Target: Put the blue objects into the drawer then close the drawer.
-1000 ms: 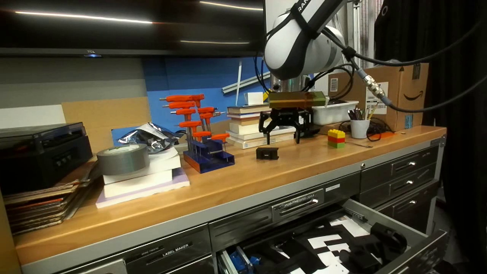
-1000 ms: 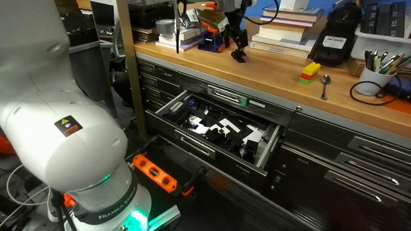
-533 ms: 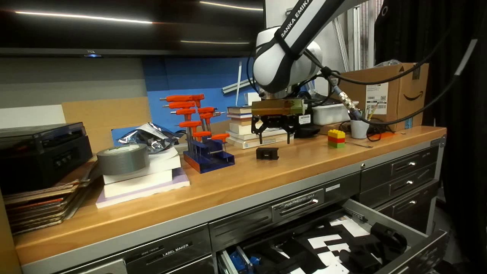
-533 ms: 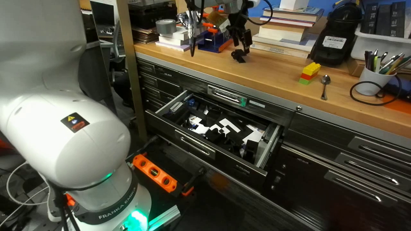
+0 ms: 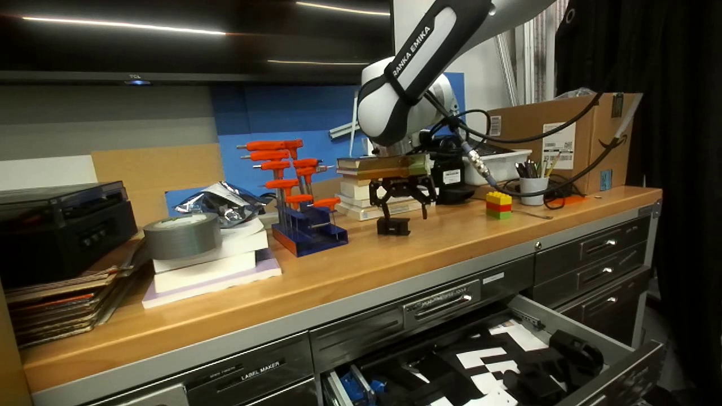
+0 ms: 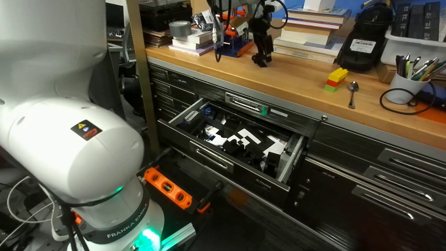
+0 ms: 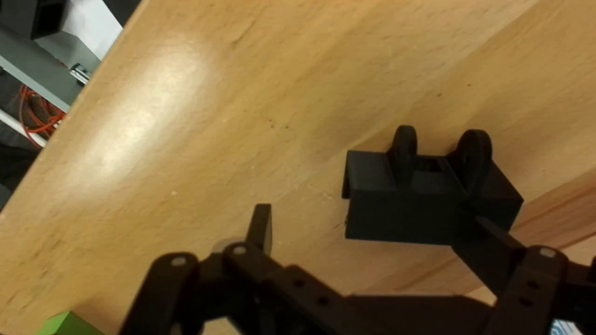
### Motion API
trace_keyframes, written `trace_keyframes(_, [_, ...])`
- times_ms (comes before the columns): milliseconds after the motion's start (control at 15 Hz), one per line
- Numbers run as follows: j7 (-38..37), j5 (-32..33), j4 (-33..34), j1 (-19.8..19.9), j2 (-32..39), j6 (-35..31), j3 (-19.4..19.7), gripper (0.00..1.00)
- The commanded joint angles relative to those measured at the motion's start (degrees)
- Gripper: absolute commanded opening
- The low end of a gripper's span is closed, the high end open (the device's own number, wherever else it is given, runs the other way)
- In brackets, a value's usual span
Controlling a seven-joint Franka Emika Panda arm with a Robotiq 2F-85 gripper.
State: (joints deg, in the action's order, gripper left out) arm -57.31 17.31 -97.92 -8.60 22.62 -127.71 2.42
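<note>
The metal cabinet drawer (image 6: 244,176) stands pulled out, white shapes (image 6: 250,136) visible in its dark interior. Past it, on the wooden worktop (image 5: 451,234), sits a near-black two-lugged bracket (image 7: 400,214). The gripper (image 5: 406,214) is spread wide at it, holding nothing; one fingertip (image 7: 493,263) overlaps the bracket in the wrist view, contact undetermined. Behind these stands a book stack (image 6: 310,36)

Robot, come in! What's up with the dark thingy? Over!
Gripper open, nothing held. Dark two-lugged bracket on wooden benchtop. Drawer open. Maybe in the way: one finger, seemingly touching bracket.
</note>
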Motion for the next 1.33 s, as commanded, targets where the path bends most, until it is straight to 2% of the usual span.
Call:
trace_keyframes(0, [-0.1, -2.3, 4.7, -0.3, 1.6, 2.3, 0.3, 1.00])
trace_keyframes(600, [0.5, -7.3, 4.8, 0.4, 1.2, 0.6, -0.2, 1.00])
trace_keyframes(1267, [1.8, -11.4, 7.6, 0.5, 5.0, 0.2, -0.3, 1.00])
